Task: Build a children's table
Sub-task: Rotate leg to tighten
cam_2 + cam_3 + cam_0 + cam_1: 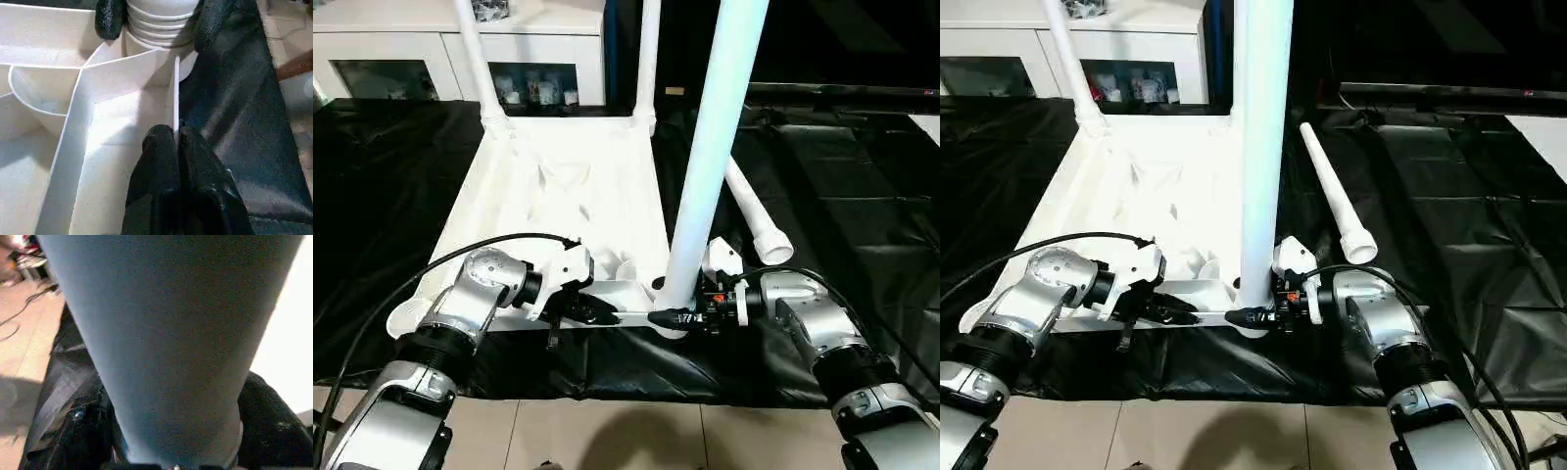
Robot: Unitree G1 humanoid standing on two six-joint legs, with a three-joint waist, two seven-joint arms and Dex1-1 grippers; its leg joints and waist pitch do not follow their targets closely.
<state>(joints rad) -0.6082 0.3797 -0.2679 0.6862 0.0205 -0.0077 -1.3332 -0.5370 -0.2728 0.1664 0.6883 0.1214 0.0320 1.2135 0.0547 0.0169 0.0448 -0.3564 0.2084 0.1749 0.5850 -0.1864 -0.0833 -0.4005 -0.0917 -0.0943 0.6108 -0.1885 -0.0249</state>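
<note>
The white tabletop (558, 186) lies upside down on a black sheet (862, 196), its ribbed underside facing up and its raised rim running along the near edge. Two white tube legs stand upright in the far corner sockets: the far-left leg (478, 61) and the far-right leg (648, 59). A third leg (713, 157) stands nearly upright at the near-right corner socket (668, 315), leaning slightly to the right. The fourth leg (1337, 196) lies loose on the sheet to the right of the tabletop, its flared end toward the near side.

The left gripper (597, 315) is at the near rim of the tabletop; in the left wrist view its two black fingers (159, 161) are pinched closed on the thin rim wall (175, 93), one finger on each side. The right gripper (674, 315) is at the base of the near-right leg; the left wrist view shows its two black fingers (110, 17) on either side of the leg's ridged lower end (159, 22), clasping it just above the socket.

A white cabinet (431, 49) with glass doors stands beyond the sheet, and tiled floor (607, 436) lies on the near side.
</note>
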